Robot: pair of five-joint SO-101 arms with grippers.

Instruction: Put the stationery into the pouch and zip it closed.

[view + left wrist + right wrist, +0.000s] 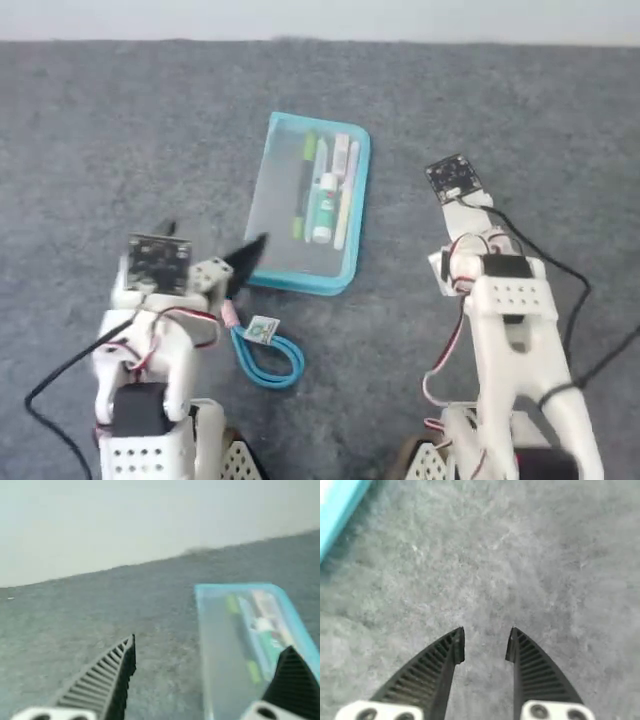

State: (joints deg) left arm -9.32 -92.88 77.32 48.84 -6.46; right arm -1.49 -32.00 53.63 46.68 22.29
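Both grippers empty over grey cover, pouch lying between them.

The left gripper point(210, 645) holds its jaws wide apart around nothing, one tip just beside the near corner of the flat translucent pouch with blue trim point(278, 210). The right gripper point(486, 632) has its jaws parted only narrowly, also empty, over the rough grey carpet-like table cover point(120, 130) on the pouch's other side. Green and white stationery point(322, 195) lies inside the pouch; whether the zip is shut I cannot tell. A blue cord loop point(268, 360) with a small tag point(262, 330) lies just beside the pouch's near edge. The cover stretches wide around the pouch to its far edge, where a pale wall point(125, 520) rises.
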